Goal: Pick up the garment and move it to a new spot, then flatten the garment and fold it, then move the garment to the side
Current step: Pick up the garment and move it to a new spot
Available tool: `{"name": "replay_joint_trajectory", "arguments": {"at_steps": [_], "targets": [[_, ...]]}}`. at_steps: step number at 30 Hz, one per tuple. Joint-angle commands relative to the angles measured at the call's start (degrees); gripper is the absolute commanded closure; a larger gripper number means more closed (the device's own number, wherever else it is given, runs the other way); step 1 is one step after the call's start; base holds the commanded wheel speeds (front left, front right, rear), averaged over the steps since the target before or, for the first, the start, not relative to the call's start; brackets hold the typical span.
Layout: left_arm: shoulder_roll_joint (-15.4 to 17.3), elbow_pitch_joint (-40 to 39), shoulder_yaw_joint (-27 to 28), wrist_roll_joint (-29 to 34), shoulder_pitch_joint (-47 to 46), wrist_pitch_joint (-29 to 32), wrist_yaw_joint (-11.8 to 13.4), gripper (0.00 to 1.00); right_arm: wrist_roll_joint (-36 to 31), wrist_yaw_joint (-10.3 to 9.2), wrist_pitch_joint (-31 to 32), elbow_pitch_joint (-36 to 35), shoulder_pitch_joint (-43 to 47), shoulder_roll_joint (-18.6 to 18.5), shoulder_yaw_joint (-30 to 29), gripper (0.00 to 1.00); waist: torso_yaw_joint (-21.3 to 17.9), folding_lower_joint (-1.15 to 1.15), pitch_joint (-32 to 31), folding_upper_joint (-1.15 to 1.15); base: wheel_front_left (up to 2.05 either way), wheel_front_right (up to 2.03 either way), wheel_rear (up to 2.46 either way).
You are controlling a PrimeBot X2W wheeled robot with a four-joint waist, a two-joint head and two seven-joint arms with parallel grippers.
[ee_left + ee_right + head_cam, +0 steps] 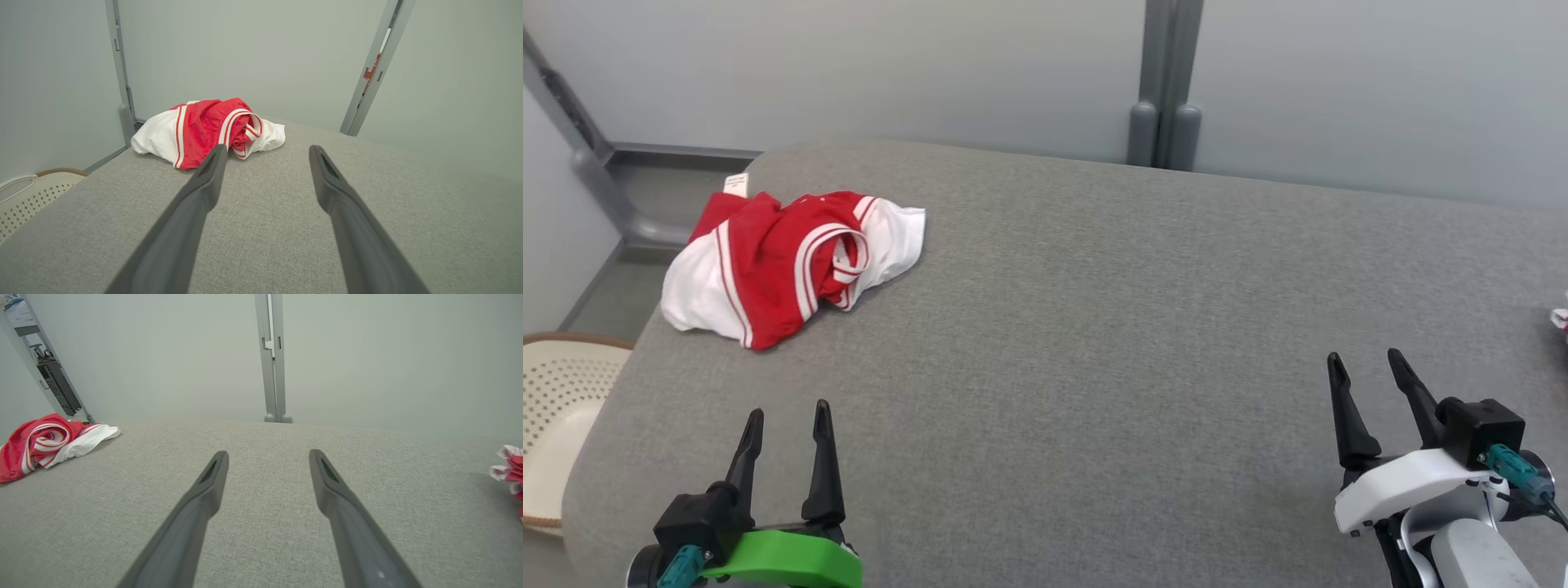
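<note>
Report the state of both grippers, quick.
Left gripper: open, holding nothing.
Right gripper: open, holding nothing.

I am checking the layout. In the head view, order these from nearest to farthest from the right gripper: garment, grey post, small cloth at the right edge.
1. The small cloth, at the table right edge, beside the right gripper.
2. The grey post, behind the table.
3. The garment, at the far left corner.

Bright, soft and even throughout. Throws only faint shadows beside the red-and-white garment (792,261). Tilts wall posts (369,69) at wrist-view edges; blurs fingers (171,245) near the lens.
</note>
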Motion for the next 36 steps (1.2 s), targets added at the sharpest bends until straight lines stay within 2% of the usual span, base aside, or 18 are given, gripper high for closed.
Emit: {"name": "replay_joint_trajectory", "arguments": {"at_steps": [1,9,15,20,30,36], "targets": [[0.2,-0.2,0.3,0.7,0.4,0.0,-0.1,0.00,0.2,-0.11,-0.2,-0.2,0.2,0.2,0.2,0.00,6.4,0.00,0.3,0.00,0.00,0.00,0.00],[0.2,-0.4,1.3,1.2,0.9,0.0,0.0,0.00,0.1,-0.11,-0.2,0.1,0.5,0.8,0.7,0.00,13.1,0.00,0.1,0.00,0.00,0.00,0.00],[0.2,-0.6,2.7,1.6,1.1,0.0,-0.2,0.00,-0.2,-0.11,-0.2,0.2,0.5,1.3,0.9,0.00,15.4,0.00,0.1,0.00,0.00,0.00,0.00],[0.2,-1.0,3.1,1.4,1.4,0.0,-0.1,0.00,-0.4,-0.11,-0.2,-0.1,0.6,1.4,0.7,0.00,16.0,0.00,0.3,0.00,0.00,0.00,0.00],[0.2,-1.2,4.4,1.0,0.2,0.0,1.9,0.00,-0.6,-0.11,-0.2,-0.3,0.3,0.8,1.1,0.00,15.3,0.00,1.2,0.00,0.00,0.00,0.00],[0.2,2.3,4.5,-0.3,-4.4,0.0,1.5,0.00,-0.8,-0.11,-0.2,-0.7,-0.1,0.3,1.3,0.00,14.4,0.00,2.8,0.00,0.00,0.00,0.00]]}}
